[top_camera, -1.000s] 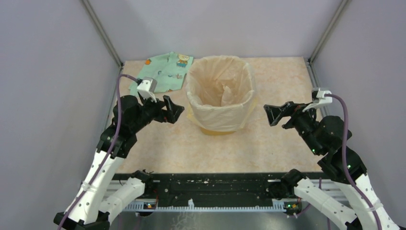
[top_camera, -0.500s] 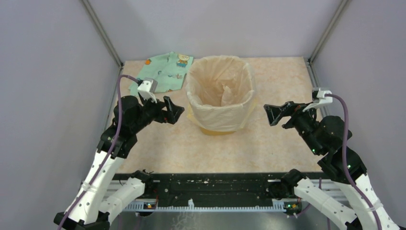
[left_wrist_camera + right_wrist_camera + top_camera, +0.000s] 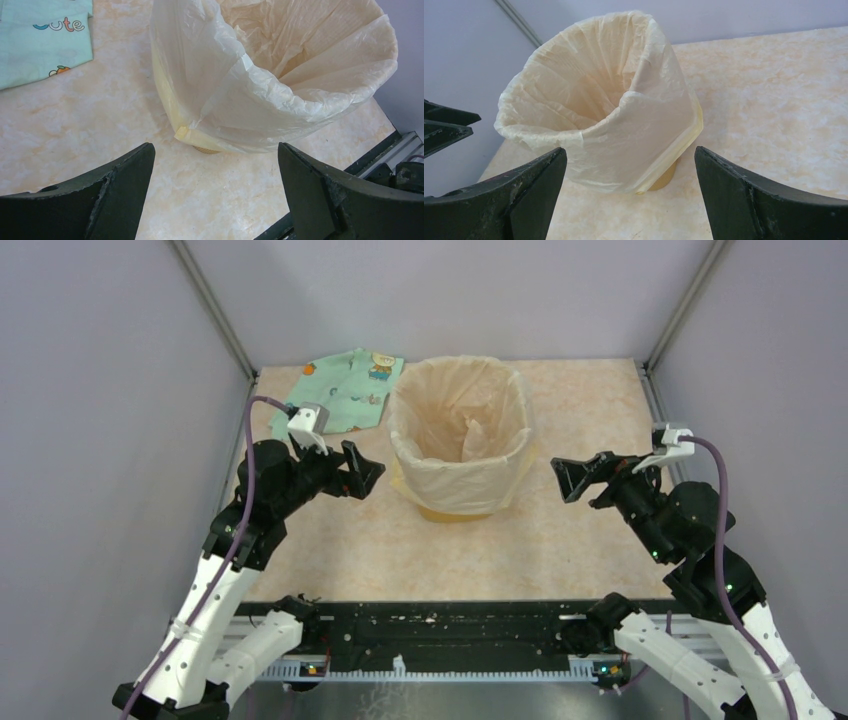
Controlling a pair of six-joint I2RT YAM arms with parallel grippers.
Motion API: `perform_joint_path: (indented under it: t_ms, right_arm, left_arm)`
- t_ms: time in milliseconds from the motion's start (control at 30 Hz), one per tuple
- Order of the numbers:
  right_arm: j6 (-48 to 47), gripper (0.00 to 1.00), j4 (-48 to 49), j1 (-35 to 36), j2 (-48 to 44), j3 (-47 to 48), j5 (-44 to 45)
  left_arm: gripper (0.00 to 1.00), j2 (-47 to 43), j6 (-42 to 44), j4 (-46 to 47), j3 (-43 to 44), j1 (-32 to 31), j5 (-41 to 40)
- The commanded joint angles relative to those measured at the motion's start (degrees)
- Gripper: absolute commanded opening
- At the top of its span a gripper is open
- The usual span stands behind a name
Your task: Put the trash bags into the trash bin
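The cream-yellowish trash bag point(image 3: 460, 445) lines the trash bin and drapes over its rim, nearly to the table. Only the bin's orange-yellow base point(image 3: 450, 513) shows below the bag; it also shows in the right wrist view point(image 3: 665, 178) and the left wrist view point(image 3: 205, 149). The bag takes up part of the left wrist view point(image 3: 260, 75) and the right wrist view point(image 3: 599, 115). My left gripper point(image 3: 362, 470) is open and empty, a short way left of the bin. My right gripper point(image 3: 568, 477) is open and empty, a short way right of it.
A mint-green patterned cloth point(image 3: 345, 390) lies flat at the back left of the table, also in the left wrist view point(image 3: 40, 35). Grey walls enclose the table on three sides. A black rail point(image 3: 450, 625) runs along the near edge.
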Motion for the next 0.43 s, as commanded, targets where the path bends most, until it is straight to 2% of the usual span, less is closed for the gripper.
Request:
perform_joint_path:
  t_ms: [0,400]
  right_arm:
    - [0.46,0.99,2.37,-0.31,0.3,-0.53,0.62]
    - [0.61,0.99,2.46,-0.28,0.42,-0.63,0.52]
  left_arm:
    - [0.98,-0.7,1.18,0.94,-0.16,-0.2,-0.13]
    - [0.98,-0.63,1.27,0.78,-0.2,-0.22,-0.69]
